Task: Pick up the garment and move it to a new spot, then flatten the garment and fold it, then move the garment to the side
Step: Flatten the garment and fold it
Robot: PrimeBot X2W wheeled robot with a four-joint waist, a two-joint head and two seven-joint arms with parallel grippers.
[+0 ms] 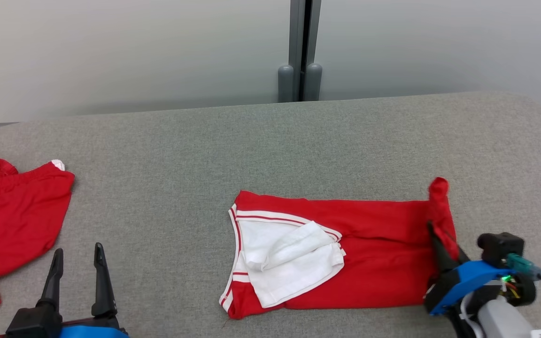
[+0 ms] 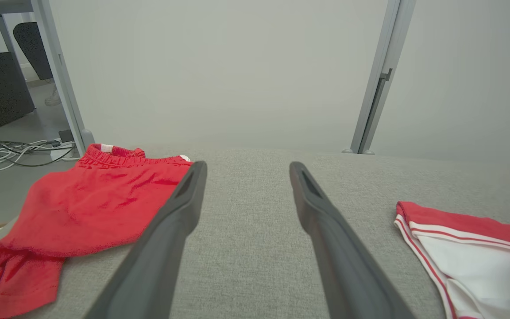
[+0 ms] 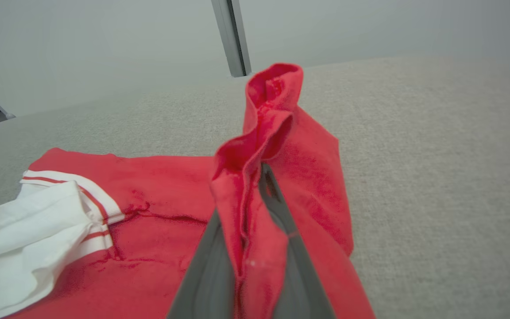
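The red garment (image 1: 374, 253), with white red-striped sleeves folded on top, lies flat just right of the middle of the grey tabletop (image 1: 270, 145). The right hand (image 1: 434, 231) pinches its right edge, lifted into a ridge. The left hand (image 1: 78, 251) is spread, near red shorts (image 1: 12, 220).

shirt (image 1: 383, 244): red, white sleeves, thin red and white stripes at the edges | shorts (image 1: 12, 220): red all over, bits of white at the top | table top (image 1: 270, 150): grey, woven look | left gripper (image 1: 78, 250): dark grey fingers, blue back | right gripper (image 1: 436, 239): dark fingers, blue back | wall (image 1: 111, 47): pale grey
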